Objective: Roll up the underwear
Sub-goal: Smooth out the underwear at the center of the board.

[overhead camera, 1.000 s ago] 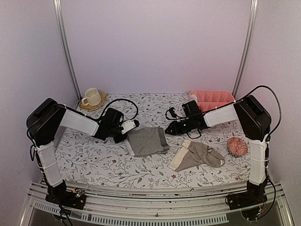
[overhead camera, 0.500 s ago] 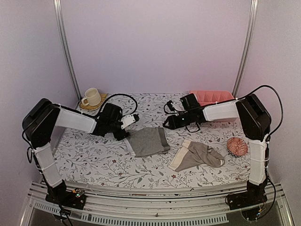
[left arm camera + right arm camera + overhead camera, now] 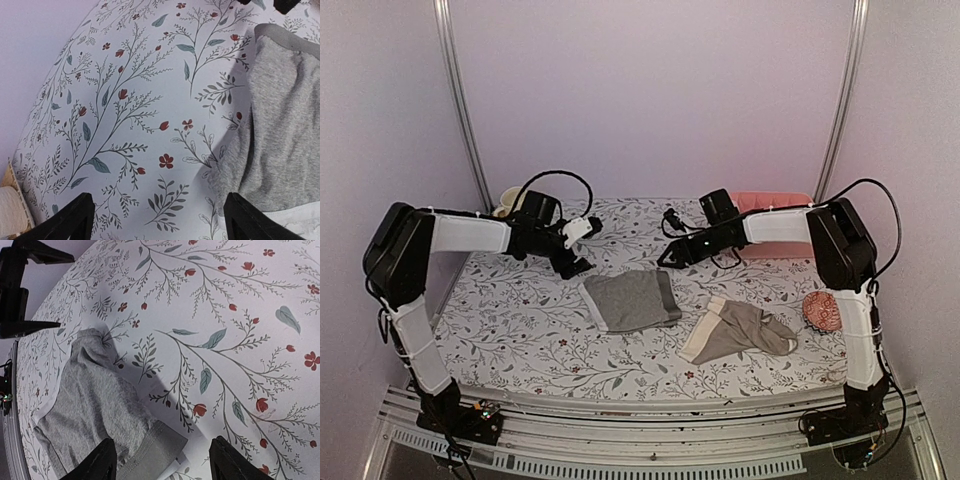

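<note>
Grey brief point(image 3: 630, 298): a soft grey cloth with a darker band along its right edge and white edging at its near-left corner. It lies flat in a rough rectangle at the middle of the floral table cover point(image 3: 520, 320).

Taupe brief point(image 3: 740, 330): grey-brown with a wide cream waistband at its left end, loosely bunched, its right end trailing off in folds. It lies to the right of the grey brief and nearer the arm bases, apart from it.

Left gripper point(image 3: 582, 245): it hangs off the far-left corner of the grey brief. In the left wrist view its black fingers point(image 3: 75, 220) stand spread wide with only patterned cover between them. The grey cloth fills the right of that view, reaching to the right-hand fingertip.

Right gripper point(image 3: 667, 238): it hangs off the far-right corner of the grey brief. In the right wrist view its fingers point(image 3: 102, 460) are parted and hold nothing. The banded edge of the cloth lies between and just beyond the tips, in their shadow.

Neither gripper is near the taupe brief.

Surroundings: a flat round pink-red patterned piece point(image 3: 824, 312) sits at the right edge, just beside the right arm's upright link. A pink tray point(image 3: 775, 203) stands at the far right behind the right forearm. A cream cup point(image 3: 508, 198) stands at the far left, partly hidden by the left arm.
</note>
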`<action>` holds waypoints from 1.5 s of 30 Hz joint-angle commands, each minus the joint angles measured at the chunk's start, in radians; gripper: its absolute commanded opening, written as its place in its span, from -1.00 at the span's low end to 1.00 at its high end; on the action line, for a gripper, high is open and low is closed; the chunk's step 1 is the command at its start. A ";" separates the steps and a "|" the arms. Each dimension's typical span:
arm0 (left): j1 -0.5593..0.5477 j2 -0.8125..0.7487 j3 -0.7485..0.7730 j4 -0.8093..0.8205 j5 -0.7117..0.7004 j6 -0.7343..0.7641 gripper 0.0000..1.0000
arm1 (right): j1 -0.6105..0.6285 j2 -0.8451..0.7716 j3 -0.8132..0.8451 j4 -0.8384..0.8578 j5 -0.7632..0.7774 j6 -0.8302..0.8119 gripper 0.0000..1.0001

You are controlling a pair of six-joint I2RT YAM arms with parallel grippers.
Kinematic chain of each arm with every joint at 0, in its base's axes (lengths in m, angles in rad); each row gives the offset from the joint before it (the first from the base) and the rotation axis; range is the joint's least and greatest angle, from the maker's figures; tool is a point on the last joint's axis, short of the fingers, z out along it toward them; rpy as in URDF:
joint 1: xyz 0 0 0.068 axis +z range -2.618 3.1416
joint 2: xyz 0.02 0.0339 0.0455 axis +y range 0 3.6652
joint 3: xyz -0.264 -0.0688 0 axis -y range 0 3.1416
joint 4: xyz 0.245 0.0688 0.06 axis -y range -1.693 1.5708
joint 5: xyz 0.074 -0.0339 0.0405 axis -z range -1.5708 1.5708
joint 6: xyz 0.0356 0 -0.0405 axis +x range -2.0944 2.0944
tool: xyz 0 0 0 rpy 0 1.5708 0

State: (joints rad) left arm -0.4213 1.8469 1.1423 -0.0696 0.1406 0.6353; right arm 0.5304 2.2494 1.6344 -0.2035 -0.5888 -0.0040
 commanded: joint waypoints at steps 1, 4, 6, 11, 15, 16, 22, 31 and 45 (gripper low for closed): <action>0.047 0.053 0.075 -0.140 0.213 -0.025 0.84 | -0.030 0.074 0.098 -0.134 -0.169 -0.114 0.31; 0.063 0.085 0.111 -0.199 0.297 -0.013 0.83 | -0.031 0.135 0.145 -0.177 -0.194 -0.156 0.30; 0.070 0.109 0.141 -0.240 0.338 -0.012 0.82 | -0.030 0.143 0.153 -0.183 -0.188 -0.169 0.29; 0.083 0.207 0.223 -0.337 0.402 -0.011 0.78 | -0.031 0.160 0.174 -0.211 -0.224 -0.201 0.25; 0.084 0.230 0.237 -0.353 0.419 -0.013 0.73 | -0.032 0.180 0.197 -0.240 -0.240 -0.232 0.17; 0.083 0.234 0.238 -0.354 0.418 -0.013 0.71 | -0.032 0.184 0.200 -0.242 -0.243 -0.235 0.11; 0.086 0.250 0.241 -0.362 0.428 -0.012 0.47 | -0.032 0.194 0.212 -0.246 -0.257 -0.249 -0.12; 0.090 0.259 0.247 -0.379 0.432 -0.008 0.27 | -0.032 0.215 0.229 -0.268 -0.251 -0.264 -0.18; 0.094 0.270 0.250 -0.380 0.426 -0.011 -0.16 | -0.038 0.233 0.262 -0.261 -0.279 -0.258 -0.34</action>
State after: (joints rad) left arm -0.3412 2.1040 1.3720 -0.4358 0.5545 0.6235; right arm 0.4973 2.4569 1.8599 -0.4580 -0.8402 -0.2550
